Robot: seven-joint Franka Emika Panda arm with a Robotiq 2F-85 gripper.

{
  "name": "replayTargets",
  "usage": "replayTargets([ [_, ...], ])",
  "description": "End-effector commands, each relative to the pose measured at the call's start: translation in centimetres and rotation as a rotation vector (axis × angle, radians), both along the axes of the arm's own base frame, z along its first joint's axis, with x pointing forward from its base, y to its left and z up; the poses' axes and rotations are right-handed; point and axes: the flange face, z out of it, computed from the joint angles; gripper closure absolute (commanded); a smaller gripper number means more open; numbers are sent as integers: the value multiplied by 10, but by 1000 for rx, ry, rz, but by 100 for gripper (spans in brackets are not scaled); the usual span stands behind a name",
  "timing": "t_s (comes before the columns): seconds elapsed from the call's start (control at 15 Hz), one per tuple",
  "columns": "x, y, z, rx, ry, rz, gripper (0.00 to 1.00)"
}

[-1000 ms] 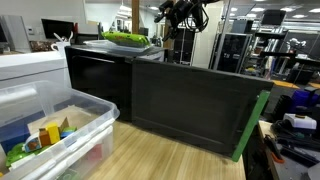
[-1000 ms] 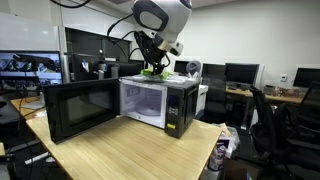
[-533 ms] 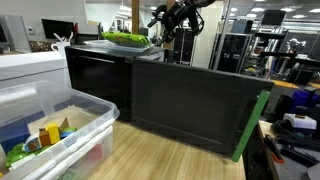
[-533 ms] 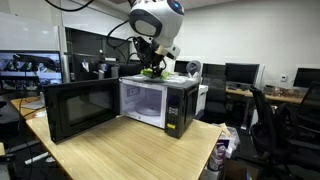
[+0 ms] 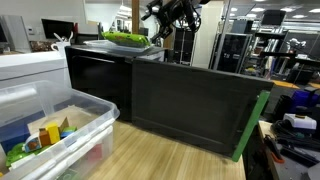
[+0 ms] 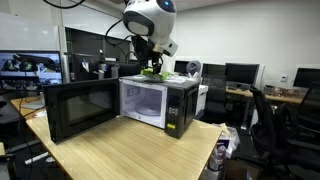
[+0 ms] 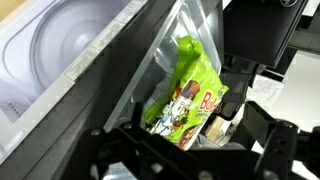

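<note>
One green snack bag [image 7: 190, 95] lies atop one microwave [image 6: 180, 100], its single door [image 6: 85, 108] swung wide. One gripper [image 7: 190, 150] hangs just above the bag, jaws spread apart. Since a second ago it has slid sideways along the microwave top.

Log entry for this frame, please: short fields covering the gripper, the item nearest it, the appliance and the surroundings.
Setting: office or lab, light wooden table
Appliance: black microwave oven, its door swung wide open
Gripper: black Robotiq gripper above the microwave's top, fingers apart
Nearest item: green printed snack packet inside a clear plastic tray, lying on the microwave's top
Contact: cannot tell whether the gripper touches the packet
Also in view: clear plastic bin holding colourful items
</note>
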Motion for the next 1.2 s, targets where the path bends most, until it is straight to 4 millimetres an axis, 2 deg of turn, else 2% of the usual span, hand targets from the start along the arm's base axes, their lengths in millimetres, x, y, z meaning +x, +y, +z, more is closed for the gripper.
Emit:
replayTargets([
  [0.0,-3,3,2,9,-2,-81,0],
  [0.47,12,3,6,12,-19,-215,0],
  [0.73,4,6,6,7,37,-266,0],
  [0.87,-9,11,2,14,87,-258,0],
  [1.13,-15,14,-3,21,87,-261,0],
])
